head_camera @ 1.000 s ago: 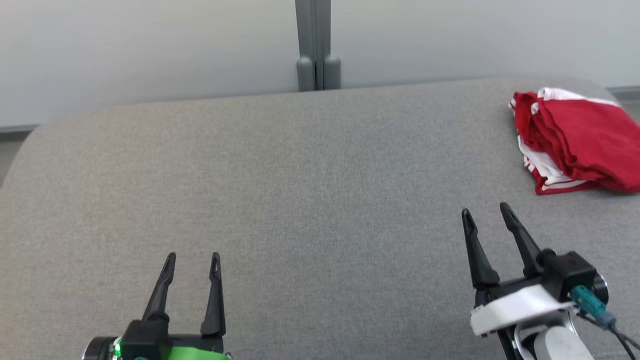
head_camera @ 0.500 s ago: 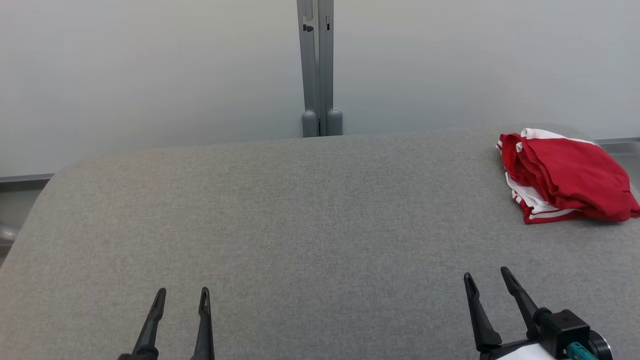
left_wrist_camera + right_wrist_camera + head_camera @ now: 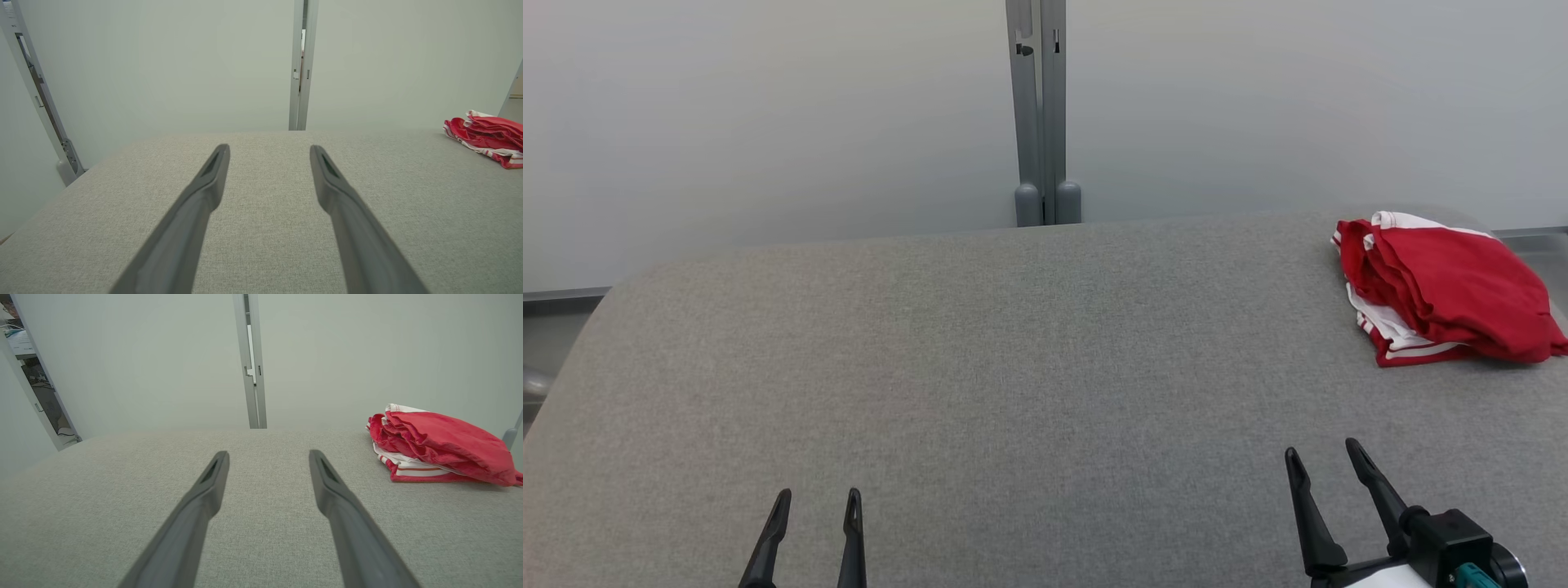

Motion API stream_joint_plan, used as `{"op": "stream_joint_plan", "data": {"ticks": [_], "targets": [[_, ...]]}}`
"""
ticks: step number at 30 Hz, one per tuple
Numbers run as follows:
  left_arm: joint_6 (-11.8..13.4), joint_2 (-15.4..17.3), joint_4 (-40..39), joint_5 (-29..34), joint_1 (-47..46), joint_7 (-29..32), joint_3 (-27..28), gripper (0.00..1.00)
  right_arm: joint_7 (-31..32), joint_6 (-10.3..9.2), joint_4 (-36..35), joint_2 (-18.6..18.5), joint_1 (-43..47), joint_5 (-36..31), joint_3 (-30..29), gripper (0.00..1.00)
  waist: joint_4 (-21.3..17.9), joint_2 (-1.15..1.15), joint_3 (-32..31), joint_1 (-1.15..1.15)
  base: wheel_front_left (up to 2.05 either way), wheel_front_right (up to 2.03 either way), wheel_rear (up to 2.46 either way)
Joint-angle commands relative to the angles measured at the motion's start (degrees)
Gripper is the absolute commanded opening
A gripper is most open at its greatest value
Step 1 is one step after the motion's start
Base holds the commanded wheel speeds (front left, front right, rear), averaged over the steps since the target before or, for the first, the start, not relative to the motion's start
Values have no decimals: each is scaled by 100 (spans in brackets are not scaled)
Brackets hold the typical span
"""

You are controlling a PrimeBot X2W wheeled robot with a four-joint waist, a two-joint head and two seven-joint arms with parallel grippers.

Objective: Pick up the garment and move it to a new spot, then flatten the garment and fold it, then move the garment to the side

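**Grey Table, One Red Garment**

The table (image 3: 1013, 367) was wide and covered with a grey woven cloth, and its far corners were rounded. On it lay the garment (image 3: 1445, 286), red with white stripes at the edges, folded into a loose bundle. It rested near the far right corner, close to the edge.

Garment (image 3: 1445, 290) — red, with white bands and thin red-and-white striping along the lower folded edges. White trim also shows at the top edge.
Table cover (image 3: 1013, 367): mid grey, fine heathered weave, no print.
Wall panels (image 3: 768, 122): pale grey-white, plain. The post (image 3: 1037, 114) between them is a darker grey.
Left gripper (image 3: 818, 495) and right gripper (image 3: 1321, 447) — black. The right one carries a teal connector (image 3: 1470, 578).
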Motion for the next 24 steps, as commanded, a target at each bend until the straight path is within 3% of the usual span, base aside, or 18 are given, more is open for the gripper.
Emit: {"op": "stream_joint_plan", "data": {"ticks": [1, 16, 17, 20, 24], "targets": [[-29, 5, 26, 34, 83, -12, 24, 100, -21, -10, -28, 1, 82, -18, -5, 100, 0, 0, -6, 0, 0, 0, 0], [-127, 5, 114, 105, 274, -12, 171, 100, -21, -10, 38, -7, 209, -8, 90, 100, -106, 0, -192, 0, 0, 0, 0], [-107, 0, 118, 69, 202, 0, 155, 0, 0, 0, 31, 2, 165, 1, 91, 0, -101, 0, -188, 0, 0, 0, 0], [-108, -7, 264, 39, 208, 17, 140, 0, 5, 1, 156, 8, 191, 23, 100, 0, -102, 0, -190, 0, 0, 0, 0], [-124, -5, 335, -438, 84, 126, 185, 0, 94, 1, 183, -3, 116, 506, 72, 0, -104, 0, -160, 0, 0, 0, 0]]}}
